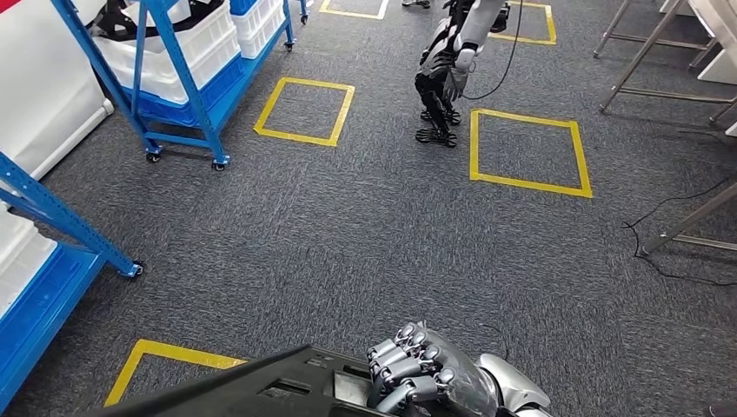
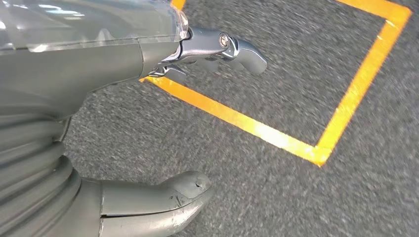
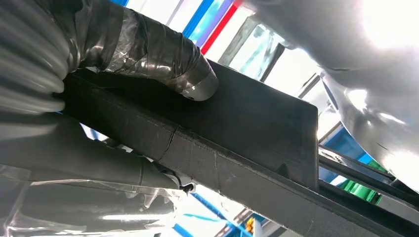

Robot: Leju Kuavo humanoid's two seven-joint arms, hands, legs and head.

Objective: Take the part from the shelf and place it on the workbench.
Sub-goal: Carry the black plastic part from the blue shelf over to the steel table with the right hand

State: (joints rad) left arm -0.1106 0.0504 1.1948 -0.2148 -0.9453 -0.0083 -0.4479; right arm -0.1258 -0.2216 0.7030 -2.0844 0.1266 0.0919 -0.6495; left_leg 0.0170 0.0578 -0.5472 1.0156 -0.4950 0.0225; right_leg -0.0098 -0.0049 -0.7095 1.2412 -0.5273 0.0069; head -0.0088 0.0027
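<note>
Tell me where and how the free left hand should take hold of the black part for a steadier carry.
The right hand already grips one end of the black part. The part is long and flat, stretching toward the robot's left, so the open left hand would probably do best gripping the far, unsupported end, coming in from the left with thumb opposite fingers across the flat faces.

Dark grey carpeted floor [image 1: 348,234] marked with yellow tape squares [image 1: 304,110]. Blue wheeled shelves [image 1: 187,87] holding white bins [image 1: 187,39] stand on it at left. Another humanoid robot [image 1: 452,69] stands farther off, with black cables [image 1: 669,234] trailing at right.
</note>
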